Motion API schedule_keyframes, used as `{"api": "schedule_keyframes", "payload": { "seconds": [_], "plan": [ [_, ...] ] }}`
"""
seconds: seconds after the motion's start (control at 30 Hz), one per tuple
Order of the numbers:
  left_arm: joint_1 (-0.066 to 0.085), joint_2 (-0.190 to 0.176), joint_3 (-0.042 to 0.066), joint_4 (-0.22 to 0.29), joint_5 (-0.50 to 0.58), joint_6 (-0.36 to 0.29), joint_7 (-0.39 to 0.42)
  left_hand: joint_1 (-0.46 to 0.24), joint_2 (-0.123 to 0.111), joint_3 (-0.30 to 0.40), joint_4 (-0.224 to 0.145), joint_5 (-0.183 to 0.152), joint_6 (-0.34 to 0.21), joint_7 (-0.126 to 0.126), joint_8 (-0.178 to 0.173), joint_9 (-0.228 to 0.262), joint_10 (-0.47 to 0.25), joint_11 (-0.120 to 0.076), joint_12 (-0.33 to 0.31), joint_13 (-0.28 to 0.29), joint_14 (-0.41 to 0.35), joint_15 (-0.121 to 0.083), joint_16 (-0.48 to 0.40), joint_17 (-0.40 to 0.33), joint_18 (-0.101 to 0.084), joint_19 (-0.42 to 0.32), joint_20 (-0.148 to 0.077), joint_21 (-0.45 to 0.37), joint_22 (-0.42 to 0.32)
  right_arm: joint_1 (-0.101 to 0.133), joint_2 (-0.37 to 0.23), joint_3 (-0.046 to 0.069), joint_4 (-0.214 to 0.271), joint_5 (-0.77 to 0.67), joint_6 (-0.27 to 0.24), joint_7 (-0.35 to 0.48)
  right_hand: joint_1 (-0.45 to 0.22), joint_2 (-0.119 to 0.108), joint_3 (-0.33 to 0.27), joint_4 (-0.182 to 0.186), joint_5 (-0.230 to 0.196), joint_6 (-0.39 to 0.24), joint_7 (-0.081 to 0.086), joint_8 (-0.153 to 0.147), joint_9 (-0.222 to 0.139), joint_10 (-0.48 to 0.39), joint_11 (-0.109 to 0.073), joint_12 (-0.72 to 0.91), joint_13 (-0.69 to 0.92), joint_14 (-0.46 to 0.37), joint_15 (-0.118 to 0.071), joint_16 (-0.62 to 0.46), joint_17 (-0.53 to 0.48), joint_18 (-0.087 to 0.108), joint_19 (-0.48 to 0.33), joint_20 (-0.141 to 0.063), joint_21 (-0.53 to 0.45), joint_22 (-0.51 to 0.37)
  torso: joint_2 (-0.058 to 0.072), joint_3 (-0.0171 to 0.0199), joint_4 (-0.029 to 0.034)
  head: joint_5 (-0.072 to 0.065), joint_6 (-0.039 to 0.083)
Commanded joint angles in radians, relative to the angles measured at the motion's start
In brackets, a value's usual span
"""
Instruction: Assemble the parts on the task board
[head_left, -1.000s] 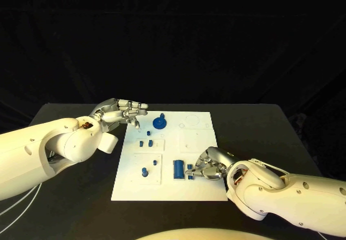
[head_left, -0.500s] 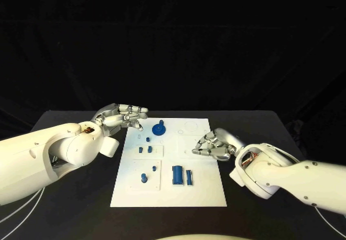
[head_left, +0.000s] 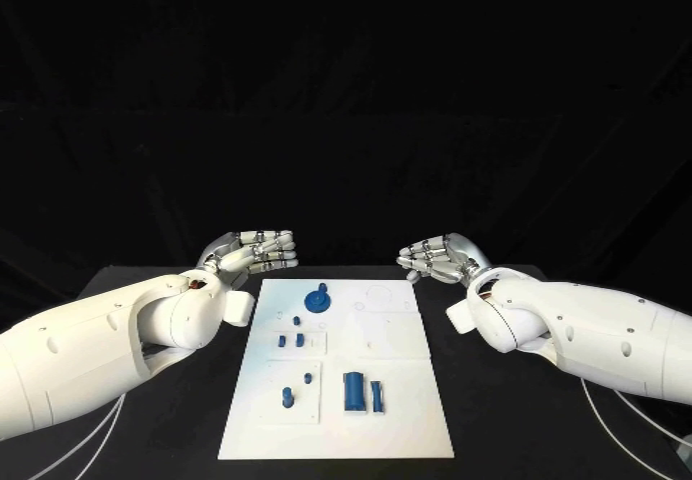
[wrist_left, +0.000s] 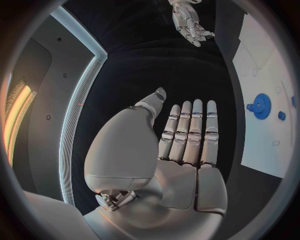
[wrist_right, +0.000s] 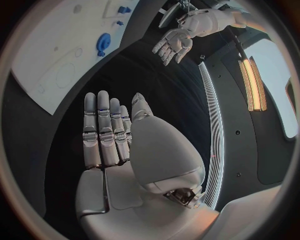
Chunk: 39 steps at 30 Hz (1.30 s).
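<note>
Head view: left hand (head_left: 257, 251) raised off board's far left corner, right hand (head_left: 440, 256) off far right corner, nothing held by either. White board (head_left: 389, 420) at table (head_left: 519, 420) middle; blue gear (head_left: 317, 298) near far edge, blue cylinder (head_left: 353, 391) near near edge.
Left wrist view: fingers (wrist_left: 187, 130) straight, released; gear (wrist_left: 260, 106) seen on board.
Right wrist view: fingers (wrist_right: 103, 132) extended, palm bare.
</note>
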Motion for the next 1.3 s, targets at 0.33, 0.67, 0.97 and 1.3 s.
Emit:
{"api": "schedule_keyframes", "payload": {
  "seconds": [0.33,0.67,0.97,1.3],
  "plan": [
    [-0.004,0.029,0.002,-0.036,0.028,-0.054,0.041,-0.479,0.145,-0.163,-0.077,-0.055,-0.358,-0.07,-0.082,-0.064,-0.389,-0.042,-0.141,-0.067,-0.357,-0.032,-0.193,-0.119,-0.056,-0.305,-0.089,-0.178,-0.126,-0.003,0.03,0.01,-0.055,0.1,0.037,0.09,-0.563,-0.073,0.049,-0.087,-0.074,-0.333,-0.056,-0.101,-0.153,-0.343,-0.037,-0.15,-0.264,-0.401,-0.005,-0.277,-0.236,-0.051,-0.359,-0.05,-0.11,-0.416,-0.012,0.0094,0.0017,0.014,0.027],
    [-0.064,0.017,0.012,0.072,-0.005,-0.252,0.119,-0.79,0.145,-0.211,-0.077,-0.055,-0.571,-0.11,-0.082,-0.064,-0.609,-0.088,-0.141,-0.067,-0.56,-0.072,-0.193,-0.192,-0.084,-0.484,-0.155,-0.178,-0.218,-0.082,0.007,0.073,0.12,0.292,-0.145,0.201,-0.897,-0.073,0.156,-0.128,-0.115,-0.548,-0.099,-0.101,-0.196,-0.577,-0.132,-0.231,-0.304,-0.638,-0.081,-0.277,-0.292,-0.079,-0.566,-0.101,-0.11,-0.563,-0.037,0.0311,0.0045,0.049,0.036],
    [-0.123,0.004,0.022,0.178,-0.038,-0.447,0.197,-0.963,0.145,-0.304,-0.077,-0.055,-0.689,-0.183,-0.082,-0.064,-0.732,-0.173,-0.141,-0.067,-0.674,-0.147,-0.193,-0.192,-0.171,-0.584,-0.192,-0.178,-0.218,-0.132,-0.008,0.113,0.229,0.414,-0.259,0.271,-1.098,-0.073,0.156,-0.212,-0.193,-0.676,-0.182,-0.101,-0.279,-0.717,-0.132,-0.231,-0.377,-0.78,-0.081,-0.277,-0.325,-0.171,-0.69,-0.197,-0.11,-0.651,-0.037,0.0311,0.0045,0.049,0.036],
    [-0.132,0.002,0.024,0.195,-0.043,-0.478,0.209,-1.096,0.145,-0.304,-0.077,-0.055,-0.78,-0.183,-0.082,-0.064,-0.827,-0.173,-0.141,-0.067,-0.76,-0.147,-0.193,-0.192,-0.171,-0.661,-0.276,-0.178,-0.218,-0.134,-0.008,0.114,0.232,0.417,-0.262,0.272,-1.244,-0.073,0.156,-0.212,-0.193,-0.77,-0.182,-0.101,-0.279,-0.819,-0.132,-0.231,-0.377,-0.884,-0.081,-0.277,-0.397,-0.171,-0.78,-0.197,-0.11,-0.715,-0.037,0.0311,0.0045,0.049,0.036]
  ]
}}
